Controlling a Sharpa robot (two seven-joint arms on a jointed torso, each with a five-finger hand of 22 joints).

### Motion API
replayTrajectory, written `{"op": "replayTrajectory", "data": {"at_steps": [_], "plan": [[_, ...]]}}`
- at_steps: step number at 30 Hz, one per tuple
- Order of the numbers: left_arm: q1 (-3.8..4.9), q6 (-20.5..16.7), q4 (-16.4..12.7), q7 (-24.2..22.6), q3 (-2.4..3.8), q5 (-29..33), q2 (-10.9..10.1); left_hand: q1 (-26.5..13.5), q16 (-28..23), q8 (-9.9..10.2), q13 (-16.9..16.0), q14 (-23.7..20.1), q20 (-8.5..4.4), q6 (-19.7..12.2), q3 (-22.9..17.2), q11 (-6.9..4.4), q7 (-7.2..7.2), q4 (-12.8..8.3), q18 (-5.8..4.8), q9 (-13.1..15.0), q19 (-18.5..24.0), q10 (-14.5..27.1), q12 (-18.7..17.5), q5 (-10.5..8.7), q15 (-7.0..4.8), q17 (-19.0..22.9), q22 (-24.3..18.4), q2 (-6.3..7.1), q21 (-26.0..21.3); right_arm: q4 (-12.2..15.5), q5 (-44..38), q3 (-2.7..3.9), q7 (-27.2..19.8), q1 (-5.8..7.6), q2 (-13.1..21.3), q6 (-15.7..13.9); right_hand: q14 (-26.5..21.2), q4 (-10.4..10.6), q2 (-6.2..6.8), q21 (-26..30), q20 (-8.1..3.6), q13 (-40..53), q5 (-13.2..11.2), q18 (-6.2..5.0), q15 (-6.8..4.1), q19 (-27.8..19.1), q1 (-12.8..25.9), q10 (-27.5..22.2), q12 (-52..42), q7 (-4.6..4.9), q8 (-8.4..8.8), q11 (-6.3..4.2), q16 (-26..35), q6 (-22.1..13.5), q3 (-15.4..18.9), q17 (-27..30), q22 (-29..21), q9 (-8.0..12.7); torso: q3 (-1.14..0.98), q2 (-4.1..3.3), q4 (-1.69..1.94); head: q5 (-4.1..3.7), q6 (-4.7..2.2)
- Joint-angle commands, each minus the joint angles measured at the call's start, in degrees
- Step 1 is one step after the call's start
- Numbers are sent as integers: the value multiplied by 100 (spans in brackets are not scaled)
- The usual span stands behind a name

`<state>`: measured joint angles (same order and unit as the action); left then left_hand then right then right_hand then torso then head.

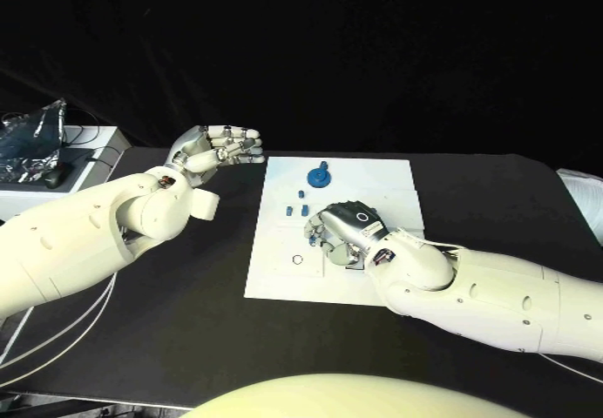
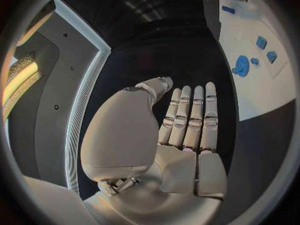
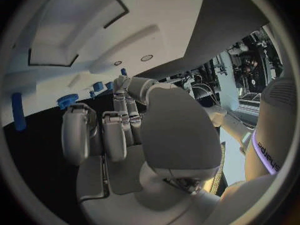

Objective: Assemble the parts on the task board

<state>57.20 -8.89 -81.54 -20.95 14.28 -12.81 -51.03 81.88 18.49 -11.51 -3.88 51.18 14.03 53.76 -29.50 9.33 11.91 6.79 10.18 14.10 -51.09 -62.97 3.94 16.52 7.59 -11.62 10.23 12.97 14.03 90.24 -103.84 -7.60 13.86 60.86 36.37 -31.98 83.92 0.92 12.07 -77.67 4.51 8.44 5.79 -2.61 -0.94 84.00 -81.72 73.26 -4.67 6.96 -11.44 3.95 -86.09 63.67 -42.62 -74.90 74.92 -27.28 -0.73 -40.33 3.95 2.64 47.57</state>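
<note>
Board: my flat white rectangular task board [image 1: 377, 178] lies mid-worktop [image 1: 503, 192].
Parts: small blue plastic pieces [image 1: 296, 209] sit left of centre; a blue round knobbed piece [image 1: 321, 177] stands at the far edge. They look light, rigid and smooth; I'd pinch their sides.
Right hand: my right hand [image 1: 342, 228] hovers curled above the board's middle; I cannot tell if it holds anything.
Left hand: my left hand [image 1: 216, 146] hovers left of the board, fingers apart, empty.
Hidden: whatever lies beneath my right palm.

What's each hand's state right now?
Left hand: open, fingers straight, holding nothing, off the board.
Right hand: over the board, fingers curled down; cannot tell whether it holds a part.
</note>
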Motion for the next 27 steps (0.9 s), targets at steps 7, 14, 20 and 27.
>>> {"op": "replayTrajectory", "data": {"at_steps": [7,14,20,27], "plan": [[-1,12,-11,-36,5,48,-2,25,-53,-36,5,9,4,5,-1,22,21,-38,17,-10,-46,51,-23,13,44,-12,-23,25,-65,-15,-239,-1,58,-17,-19,98,409,-33,3,-13,-26,11,33,15,-41,269,72,89,6,2,-21,-83,7,44,-5,-586,995,-7,-1,6,-2,37,65],[-1,23,0,-24,5,48,-14,23,-62,-36,5,6,6,5,1,23,22,-39,18,-12,-48,57,-24,13,45,-13,-29,26,-72,-15,-249,-2,67,-18,-6,142,409,-33,3,-13,-26,11,33,15,-41,269,72,89,6,2,-21,-83,7,44,-5,-586,995,-7,-3,3,-6,48,86],[-1,35,-1,-16,5,48,-23,24,-82,-36,6,-1,8,4,2,27,23,-42,19,-15,-54,74,-27,13,49,-14,-40,26,-88,-40,-265,-2,92,-18,-6,196,409,-37,4,-23,-26,11,40,17,-40,272,77,91,8,2,-22,-83,9,45,-5,-583,1000,-8,1,5,0,27,87],[-1,38,-7,-14,5,48,-33,24,-82,-36,6,-1,8,4,2,27,23,-42,19,-15,-54,74,-27,13,49,-14,-40,26,-88,-79,-295,-4,116,-18,-24,248,409,-37,4,-23,-26,11,40,17,-40,272,77,91,8,2,-22,-83,9,45,-5,-583,1000,-8,-2,0,-2,31,116]]}}
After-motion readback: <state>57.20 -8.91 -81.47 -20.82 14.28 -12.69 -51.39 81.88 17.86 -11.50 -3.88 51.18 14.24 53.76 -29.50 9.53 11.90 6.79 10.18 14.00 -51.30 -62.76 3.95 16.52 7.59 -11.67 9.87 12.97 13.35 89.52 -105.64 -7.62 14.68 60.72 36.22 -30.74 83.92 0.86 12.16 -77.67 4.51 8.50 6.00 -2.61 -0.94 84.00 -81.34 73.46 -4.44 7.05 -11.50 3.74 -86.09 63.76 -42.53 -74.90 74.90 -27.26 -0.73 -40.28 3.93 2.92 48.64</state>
